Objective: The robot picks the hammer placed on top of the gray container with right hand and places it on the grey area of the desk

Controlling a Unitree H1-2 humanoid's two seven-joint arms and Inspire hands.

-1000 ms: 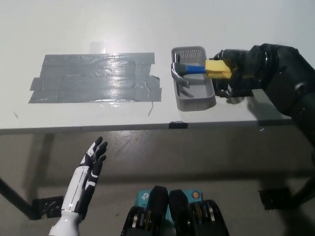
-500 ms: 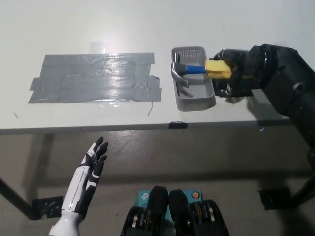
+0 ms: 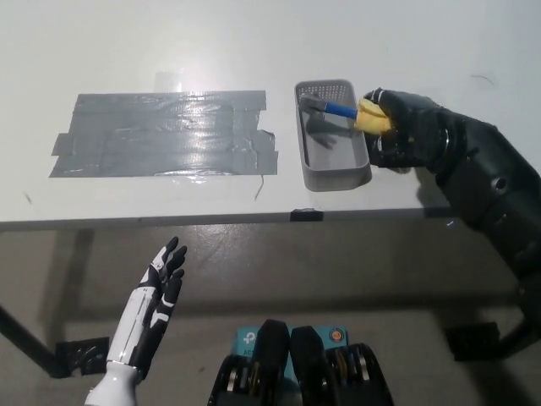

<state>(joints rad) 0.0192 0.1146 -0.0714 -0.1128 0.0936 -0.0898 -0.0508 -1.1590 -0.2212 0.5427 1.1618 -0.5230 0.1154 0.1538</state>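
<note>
Head view: the black right hand [image 3: 396,127] is clamped on the yellow grip of the blue-shafted, steel-headed hammer [image 3: 338,110], held over the far end of the grey perforated plastic container [image 3: 332,173]. Rigid and likely head-heavy, it would carry steadier gripped nearer the head. The grey taped patch [image 3: 161,135] lies left of the container. The white left hand [image 3: 156,296] idles below the container's table edge, fingers spread.

I see a hammer [image 3: 341,110] with a yellow and blue handle and grey metal head, a grey perforated container [image 3: 333,156], shiny grey tape [image 3: 161,135] on my white desk [image 3: 169,42], my black right hand [image 3: 397,127], and my white-and-black left hand [image 3: 156,296].
</note>
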